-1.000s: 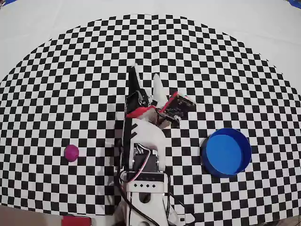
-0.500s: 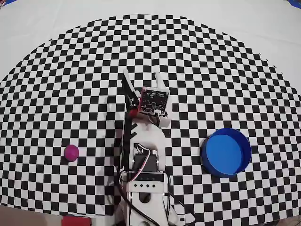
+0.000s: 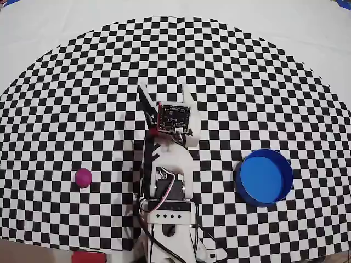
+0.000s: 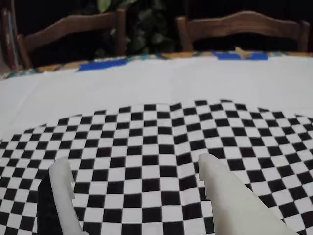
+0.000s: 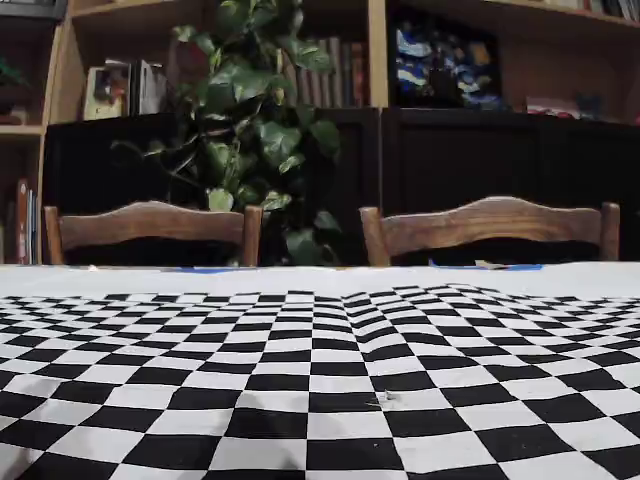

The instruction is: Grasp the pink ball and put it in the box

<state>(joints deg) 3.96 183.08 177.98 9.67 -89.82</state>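
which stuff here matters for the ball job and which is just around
Job: ball, box, claw (open, empty).

Just around: checkered mat, two chairs, plant, bookshelves.

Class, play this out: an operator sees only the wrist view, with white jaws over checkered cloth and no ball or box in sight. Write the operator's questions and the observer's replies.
Operator: Where is the pink ball?
Observer: In the overhead view the pink ball lies on the checkered cloth, left of the arm's base and apart from it.
Operator: And the box?
Observer: The box, a round blue container, sits right of the arm in that view, empty.
Operator: Which way does my gripper face?
Observer: The gripper points toward the top of the overhead view, between the two, jaws open, holding nothing.
Operator: Does the fixed view help?
Observer: No; it shows only cloth, chairs and a plant.
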